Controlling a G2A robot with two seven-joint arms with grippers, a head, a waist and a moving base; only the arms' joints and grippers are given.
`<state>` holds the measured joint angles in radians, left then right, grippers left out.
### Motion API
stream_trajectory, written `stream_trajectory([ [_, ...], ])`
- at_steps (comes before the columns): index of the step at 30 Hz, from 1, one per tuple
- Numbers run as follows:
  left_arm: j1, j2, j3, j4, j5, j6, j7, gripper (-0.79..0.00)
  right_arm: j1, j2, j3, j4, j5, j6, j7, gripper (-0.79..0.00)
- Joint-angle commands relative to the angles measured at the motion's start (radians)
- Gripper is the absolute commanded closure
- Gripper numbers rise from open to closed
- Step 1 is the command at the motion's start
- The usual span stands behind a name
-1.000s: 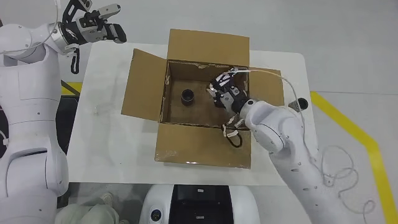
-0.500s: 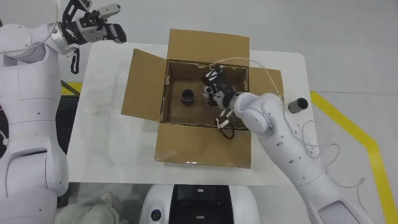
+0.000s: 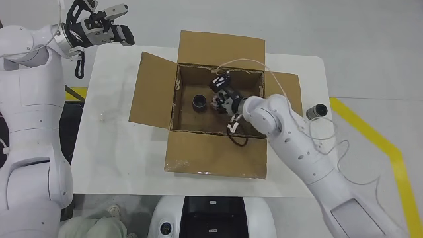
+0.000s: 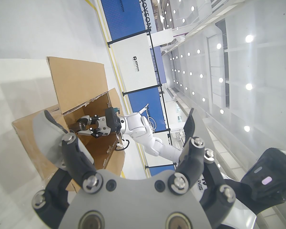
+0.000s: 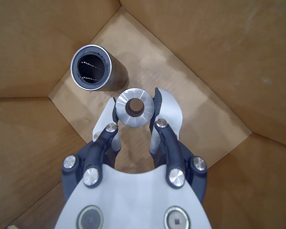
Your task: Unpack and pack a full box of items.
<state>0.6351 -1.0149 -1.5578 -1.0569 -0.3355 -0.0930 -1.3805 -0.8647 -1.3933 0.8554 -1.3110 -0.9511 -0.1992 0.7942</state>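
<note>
Over the last second the right arm has swung left inside the box (image 3: 221, 46), bringing the right gripper (image 5: 134, 107) from the right part of the box floor to just right of the dark cylinder (image 5: 91, 70). Its fingers are clenched on a silver sleeve (image 5: 124, 115), one on each side. This looks like a packing move, setting the sleeve down next to the cylinder. Another cylinder (image 3: 317, 111) lies out on the counter (image 3: 112, 139), right of the box.

The sleeve's bore faces up at the wrist, so its long axis runs down towards the box floor. Whether it touches the floor I cannot tell. The dark cylinder stands on end likewise.

The left gripper (image 3: 122, 26) has not moved, its fingers released over the counter's far left corner.
</note>
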Motion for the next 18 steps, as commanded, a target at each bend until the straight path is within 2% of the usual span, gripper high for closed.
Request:
stream_trajectory([
  [1,0.0,0.0,0.0,0.0,0.0,0.0,0.0,-0.785,0.01,-0.004,-0.007,0.02,0.007,-0.002,-0.004,0.0],
  [5,0.0,0.0,0.0,0.0,0.0,0.0,0.0,-0.785,0.027,-0.013,-0.02,0.056,0.017,-0.004,-0.01,0.0],
  [9,0.0,0.0,0.0,0.0,0.0,0.0,0.0,-0.785,0.036,-0.018,-0.027,0.079,0.026,-0.005,-0.009,-0.249],
  [10,0.0,0.0,0.0,0.0,0.0,0.0,0.0,-0.785,0.038,-0.019,-0.028,0.083,0.027,-0.007,-0.008,-0.283],
  [16,0.0,0.0,0.0,0.0,0.0,0.0,0.0,-0.785,0.036,-0.022,-0.034,0.074,0.025,-0.006,0.004,-0.302],
  [18,0.0,0.0,0.0,0.0,0.0,0.0,0.0,-0.785,0.032,-0.021,-0.032,0.063,0.021,-0.005,0.009,-0.332],
])
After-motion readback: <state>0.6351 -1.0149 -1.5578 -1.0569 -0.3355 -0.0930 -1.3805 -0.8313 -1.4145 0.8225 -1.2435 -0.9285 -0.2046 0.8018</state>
